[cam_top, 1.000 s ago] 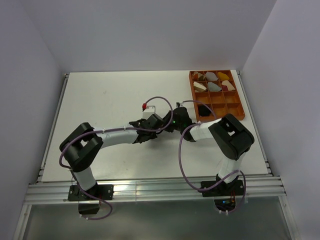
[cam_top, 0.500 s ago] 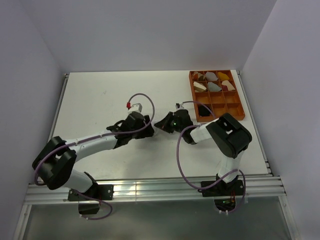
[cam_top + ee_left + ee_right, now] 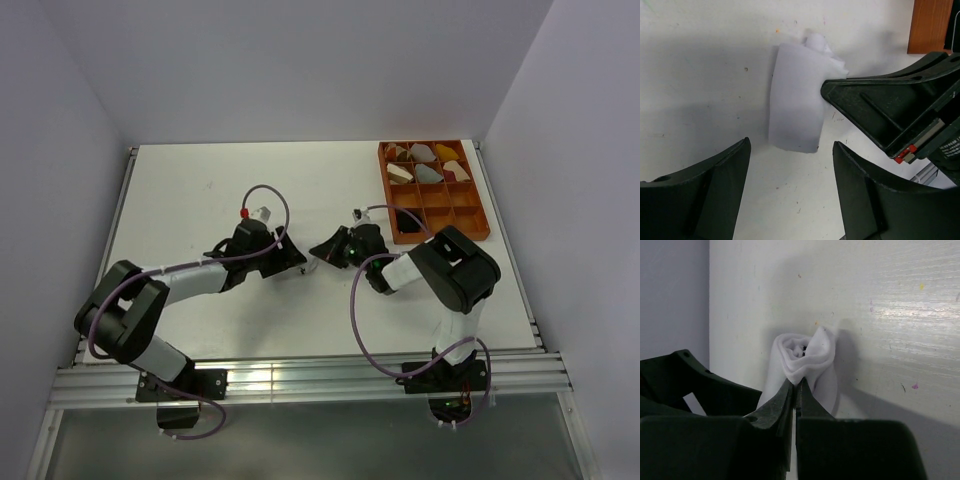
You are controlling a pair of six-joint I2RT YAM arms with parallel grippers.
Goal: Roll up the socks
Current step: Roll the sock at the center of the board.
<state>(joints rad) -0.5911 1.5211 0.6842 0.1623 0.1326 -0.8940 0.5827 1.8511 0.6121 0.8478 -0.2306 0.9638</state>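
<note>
White bench (image 3: 200,190) and bare pale walls surround the work. A white sock (image 3: 797,100) lies on the bench between our two tools. Our right tool (image 3: 796,390) is clamped on the sock's far end, jaws pressed together with a fold of fabric between them. That end is bunched into a loose coil just past the fingertips. Our left tool (image 3: 791,150) has its jaws spread wide and holds nothing. The rolled sock's other end lies just ahead of it, in line with the gap and touching neither finger.

We judge the roll mostly done. The sock is already wound into a short, compact bundle, so only the tucking is left to do.

We cannot find the black sock with certainty. Beyond the right tool sits an orange tray (image 3: 425,143) holding rolled bundles (image 3: 428,172). A dark shape (image 3: 407,218) fills the compartment nearest that tool, but we cannot tell what it is. If the socks are to be rolled as a pair, that second sock has yet to be brought in.
</note>
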